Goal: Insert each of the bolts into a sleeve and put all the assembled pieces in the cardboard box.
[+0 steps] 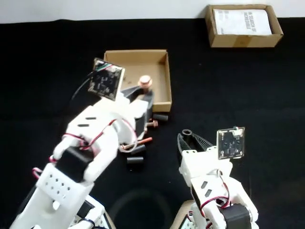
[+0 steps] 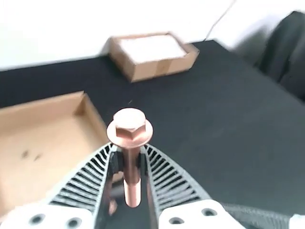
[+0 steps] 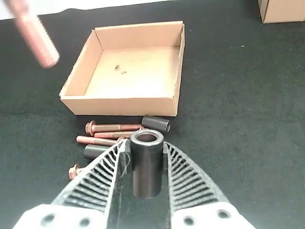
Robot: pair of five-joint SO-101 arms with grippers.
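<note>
My left gripper (image 1: 143, 93) is shut on a copper bolt (image 1: 145, 82), held upright with its hex head on top, high up near the open cardboard box (image 1: 136, 69). In the left wrist view the bolt (image 2: 129, 138) stands between the fingers (image 2: 164, 174). My right gripper (image 1: 188, 139) is shut on a black sleeve (image 1: 187, 133), bore upward, to the right of the loose parts. The right wrist view shows this sleeve (image 3: 147, 164) and, high and farther off, the left arm's bolt (image 3: 35, 36).
Loose bolts (image 3: 114, 127) and sleeves (image 3: 156, 124) lie in front of the empty box's near wall (image 3: 119, 105). Further sleeves (image 1: 136, 160) lie beside the left arm. A second cardboard box (image 1: 243, 26) holding a paper sits at the far right.
</note>
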